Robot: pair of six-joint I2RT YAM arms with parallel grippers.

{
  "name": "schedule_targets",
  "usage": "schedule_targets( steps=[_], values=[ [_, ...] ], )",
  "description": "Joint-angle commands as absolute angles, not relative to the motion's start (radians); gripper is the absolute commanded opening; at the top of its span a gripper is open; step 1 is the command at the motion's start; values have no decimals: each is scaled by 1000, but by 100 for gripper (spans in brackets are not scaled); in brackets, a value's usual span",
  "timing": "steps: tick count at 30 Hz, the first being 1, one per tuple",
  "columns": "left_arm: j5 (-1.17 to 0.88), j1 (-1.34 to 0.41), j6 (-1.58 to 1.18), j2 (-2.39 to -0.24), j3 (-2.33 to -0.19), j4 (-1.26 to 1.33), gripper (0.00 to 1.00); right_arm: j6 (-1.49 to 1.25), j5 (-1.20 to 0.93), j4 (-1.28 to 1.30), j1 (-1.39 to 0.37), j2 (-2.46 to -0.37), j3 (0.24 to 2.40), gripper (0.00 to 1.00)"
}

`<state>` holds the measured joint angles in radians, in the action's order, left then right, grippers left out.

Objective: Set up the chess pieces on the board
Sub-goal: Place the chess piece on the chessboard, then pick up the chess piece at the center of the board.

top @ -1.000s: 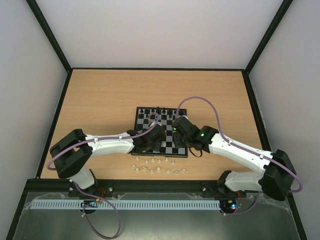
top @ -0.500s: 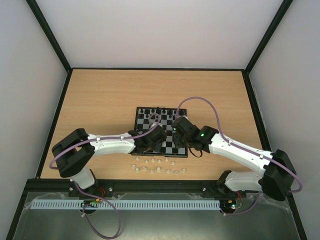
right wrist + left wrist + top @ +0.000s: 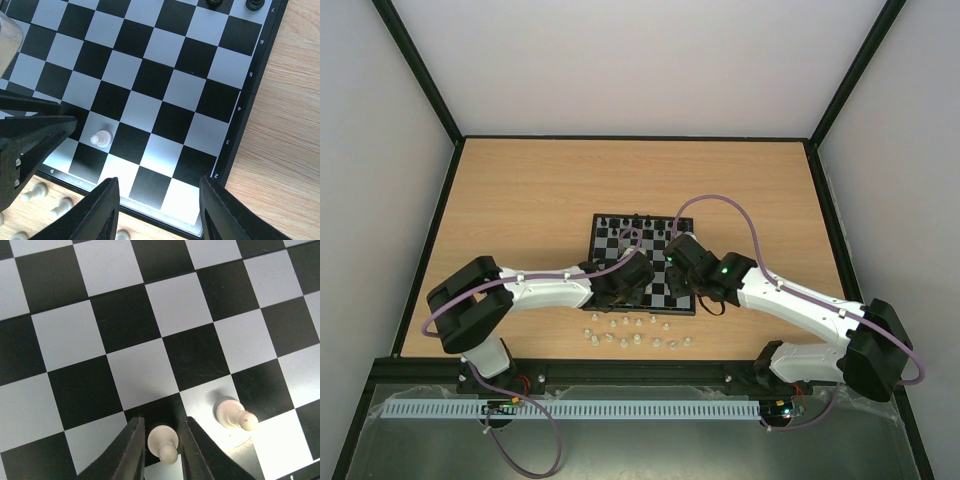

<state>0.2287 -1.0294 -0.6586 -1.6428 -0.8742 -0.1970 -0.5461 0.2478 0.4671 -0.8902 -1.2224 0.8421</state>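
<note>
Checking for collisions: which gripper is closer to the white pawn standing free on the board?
Left. The left gripper, clasping a second pawn, is right beside the standing pawn; the right gripper hovers open, higher and off to one side.

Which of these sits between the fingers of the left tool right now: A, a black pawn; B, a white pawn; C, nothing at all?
B: the left wrist view shows a white pawn filling the narrow gap of the left tool, with a finger close on each side.
</note>
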Motion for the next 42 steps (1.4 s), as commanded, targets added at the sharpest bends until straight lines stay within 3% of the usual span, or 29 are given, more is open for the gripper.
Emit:
schedule_targets(
  steps=[1,8,10,15,21,32,42],
  values=[
    [252,-1037,-660,-1633,-885,-212,25,-541,247,502,-888,-1207,830,45],
    [278,-1037,-667,-1524,-879,-240,39,-549,220,507,-888,-1203,835,45],
    [295,-1037,-668,-1468,-874,-259,45,-555,184,505,-887,-1205,833,50],
    [328,-1040,-668,-1312,-841,-304,68,-587,109,465,-907,-1204,788,63],
    [344,-1039,-674,-1115,-749,-332,98,-659,114,473,-992,-1215,769,59],
    [360,-1039,-706,-969,-673,-383,99,-782,139,487,-1127,-1294,728,44],
    [364,-1038,-696,-952,-657,-384,99,-814,134,452,-1146,-1360,705,34]
  ],
)
